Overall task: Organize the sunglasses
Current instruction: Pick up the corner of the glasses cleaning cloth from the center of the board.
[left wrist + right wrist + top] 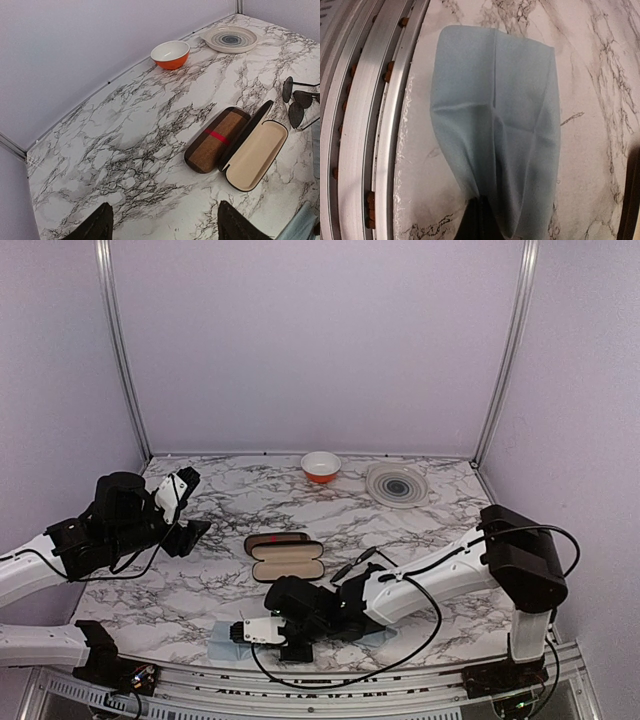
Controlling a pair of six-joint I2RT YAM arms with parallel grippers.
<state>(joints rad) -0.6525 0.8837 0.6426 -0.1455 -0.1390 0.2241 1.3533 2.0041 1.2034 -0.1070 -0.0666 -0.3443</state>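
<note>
The sunglasses (300,102), thin black wire with dark round lenses, lie on the marble at the right edge of the left wrist view, just beyond an open black case with cream lining (255,155). A closed brown plaid case with a red stripe (217,140) touches that case's side. My left gripper (165,225) hangs open above bare marble, left of the cases (287,560), holding nothing. My right gripper (482,210) is shut on a corner of a light blue cloth (495,125) by the table's near edge. In the top view the right arm hides most of the sunglasses.
An orange bowl (320,466) and a grey ringed plate (397,484) stand at the back of the table. A metal rail (365,125) runs along the near edge, just beside the cloth (225,638). The right arm stretches low across the front right.
</note>
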